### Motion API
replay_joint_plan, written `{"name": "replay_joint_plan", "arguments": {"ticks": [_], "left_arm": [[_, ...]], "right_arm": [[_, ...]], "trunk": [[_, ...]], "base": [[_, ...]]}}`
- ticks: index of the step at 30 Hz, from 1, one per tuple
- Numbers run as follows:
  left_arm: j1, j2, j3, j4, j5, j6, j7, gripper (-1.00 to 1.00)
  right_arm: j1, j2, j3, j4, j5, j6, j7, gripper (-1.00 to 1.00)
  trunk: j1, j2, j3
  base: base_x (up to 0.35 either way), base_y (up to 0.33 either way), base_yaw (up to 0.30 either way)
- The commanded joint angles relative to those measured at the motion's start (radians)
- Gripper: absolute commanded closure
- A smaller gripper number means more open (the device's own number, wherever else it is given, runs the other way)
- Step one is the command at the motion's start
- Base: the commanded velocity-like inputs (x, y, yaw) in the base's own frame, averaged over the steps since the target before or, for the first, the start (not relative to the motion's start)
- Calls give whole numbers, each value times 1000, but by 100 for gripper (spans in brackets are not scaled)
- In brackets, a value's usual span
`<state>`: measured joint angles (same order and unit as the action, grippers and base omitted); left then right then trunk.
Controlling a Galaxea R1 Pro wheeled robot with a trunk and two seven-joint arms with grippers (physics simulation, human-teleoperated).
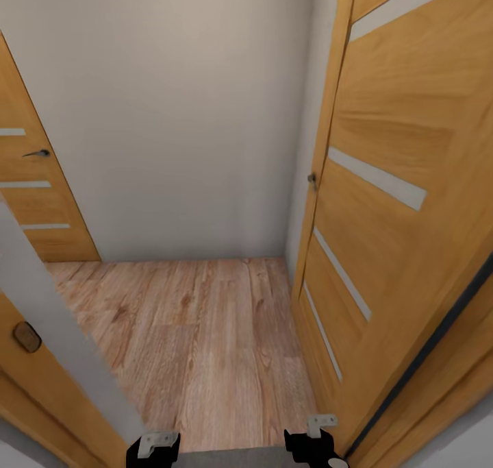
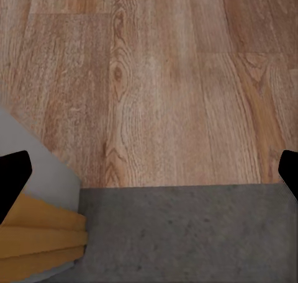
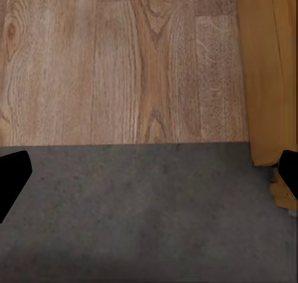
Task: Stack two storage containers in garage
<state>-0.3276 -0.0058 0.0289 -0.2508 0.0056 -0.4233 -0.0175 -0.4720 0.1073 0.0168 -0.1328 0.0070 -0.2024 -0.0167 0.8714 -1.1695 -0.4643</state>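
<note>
Two grippers: left gripper (image 1: 157,446) and right gripper (image 1: 311,440) sit at the lower edge of the head view, side by side and apart.
Left gripper fingers: dark tips (image 2: 13,174) stand at opposite edges of the left wrist view, spread wide, released, nothing between them.
Right gripper fingers: dark tips (image 3: 12,174) stand at opposite edges of the right wrist view, spread wide, released, nothing between them.
Wood-plank floor (image 1: 198,331): light brown boards run ahead of the robot to a wall.
Concrete floor (image 3: 143,215): dark grey rough surface lies below both grippers and meets the wood planks along a straight threshold line.
Wall (image 1: 171,112): plain cream surface, straight ahead, closing off a small hallway.
Right door (image 1: 397,201): orange wood with pale horizontal strips, swung open, just beside the right gripper; a small handle (image 1: 312,179) shows at its edge.
Left door (image 1: 31,194): same orange wood with pale strips and a dark lever handle (image 1: 38,153), at the far left of the hallway.
Door frame (image 2: 43,233): orange layered edge beside a grey wall corner, near the left gripper.
Storage containers: position cannot be told from these views.
</note>
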Motion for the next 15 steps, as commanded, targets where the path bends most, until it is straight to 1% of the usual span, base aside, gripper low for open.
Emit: {"name": "replay_joint_plan", "arguments": {"ticks": [1,5,12,15], "left_arm": [[-1,0,3,1,1,-3,-2,-100],[-1,0,3,1,1,-3,-2,-100],[-1,0,3,1,1,-3,-2,-100],[-1,0,3,1,1,-3,-2,-100]], "right_arm": [[-1,0,2,1,1,-3,-2,-100],[-1,0,2,1,1,-3,-2,-100],[-1,0,2,2,1,-3,-2,-100],[-1,0,2,1,1,-3,-2,-100]], "trunk": [[0,-1,-1],[0,-1,-1],[0,-1,-1],[0,-1,-1]], "base": [[171,-120,1],[134,-92,1],[29,-20,5],[4,-3,131]]}}
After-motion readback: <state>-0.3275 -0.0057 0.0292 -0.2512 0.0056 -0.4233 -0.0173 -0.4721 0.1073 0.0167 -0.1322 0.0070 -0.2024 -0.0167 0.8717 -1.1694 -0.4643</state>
